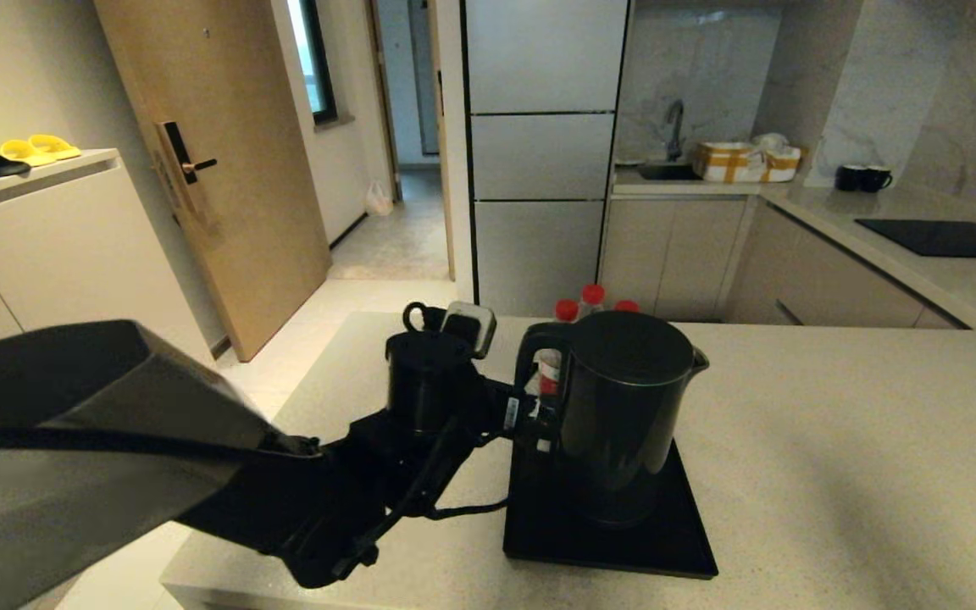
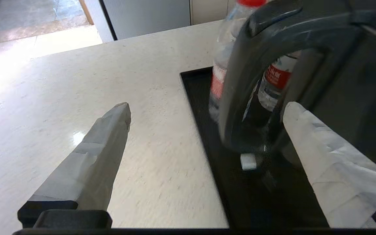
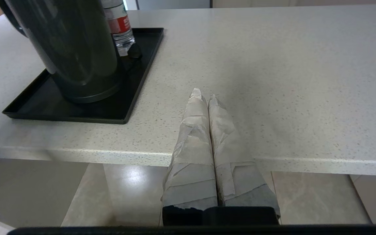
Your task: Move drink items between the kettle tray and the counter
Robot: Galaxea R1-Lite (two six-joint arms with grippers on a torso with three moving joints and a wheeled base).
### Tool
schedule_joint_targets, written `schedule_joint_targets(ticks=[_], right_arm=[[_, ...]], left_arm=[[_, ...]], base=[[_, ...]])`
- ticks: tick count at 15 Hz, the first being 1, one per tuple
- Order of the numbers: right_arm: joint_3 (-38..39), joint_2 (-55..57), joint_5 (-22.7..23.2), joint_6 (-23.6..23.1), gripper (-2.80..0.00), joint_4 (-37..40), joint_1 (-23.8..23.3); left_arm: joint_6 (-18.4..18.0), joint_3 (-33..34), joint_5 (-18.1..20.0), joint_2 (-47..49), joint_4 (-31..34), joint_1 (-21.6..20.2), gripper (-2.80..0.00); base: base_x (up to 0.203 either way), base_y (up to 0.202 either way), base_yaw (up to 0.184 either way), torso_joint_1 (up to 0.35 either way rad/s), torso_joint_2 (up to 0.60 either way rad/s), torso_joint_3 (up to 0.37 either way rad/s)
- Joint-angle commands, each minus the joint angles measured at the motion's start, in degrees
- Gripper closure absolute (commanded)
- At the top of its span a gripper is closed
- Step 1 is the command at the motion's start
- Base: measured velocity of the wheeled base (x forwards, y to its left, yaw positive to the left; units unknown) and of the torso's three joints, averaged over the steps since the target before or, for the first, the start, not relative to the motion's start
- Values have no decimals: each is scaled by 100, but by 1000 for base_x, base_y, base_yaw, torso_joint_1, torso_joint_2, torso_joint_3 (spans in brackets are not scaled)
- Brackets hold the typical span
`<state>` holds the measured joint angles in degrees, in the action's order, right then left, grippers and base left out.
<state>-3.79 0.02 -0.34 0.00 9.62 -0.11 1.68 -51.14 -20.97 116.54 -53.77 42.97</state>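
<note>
The tall glossy black kettle (image 1: 623,407) stands on the flat black kettle tray (image 1: 691,542) on the beige speckled counter (image 1: 835,440). My left gripper (image 2: 207,107) is open at the kettle's loop handle (image 2: 237,98). One taped finger (image 2: 109,130) is outside the handle over the counter (image 2: 60,98); the other finger (image 2: 321,153) is on the kettle-body side. Neither pad touches the handle. Red-capped water bottles (image 1: 592,296) stand on the tray behind the kettle. My right gripper (image 3: 204,94) is shut and empty at the counter's front edge, to the right of the tray (image 3: 109,111) and kettle (image 3: 73,49).
A black cable (image 1: 463,508) of my left arm loops down near the tray's left side. Far behind are the L-shaped worktop with black hob (image 1: 945,237), dark mugs (image 1: 861,178) and a sink. The counter (image 3: 273,65) stretches wide to the tray's right.
</note>
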Motion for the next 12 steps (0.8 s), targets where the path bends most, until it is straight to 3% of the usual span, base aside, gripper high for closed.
schedule_joint_targets(ticks=[1,3,4,8,12], right_arm=[[1,-2,-1,0,0,5,2],[1,-2,-1,0,0,5,2],[1,-2,-1,0,0,5,2],[1,-2,-1,0,0,5,2],[1,-2,-1,0,0,5,2]], left_arm=[[26,548,-13,-836,-22,-27,-280],[31,915,-18,-1201,17,-100,-280],[22,1084,-33,-1576,141,-161,0],[41,1505,-24,-3514,1483,-719,0],[81,1525,-22,-5216,3593,-1149,0]], base=[[0,0,0,0,0,0],[0,0,0,0,0,0],[0,0,0,0,0,0],[0,0,0,0,0,0],[0,0,0,0,0,0]])
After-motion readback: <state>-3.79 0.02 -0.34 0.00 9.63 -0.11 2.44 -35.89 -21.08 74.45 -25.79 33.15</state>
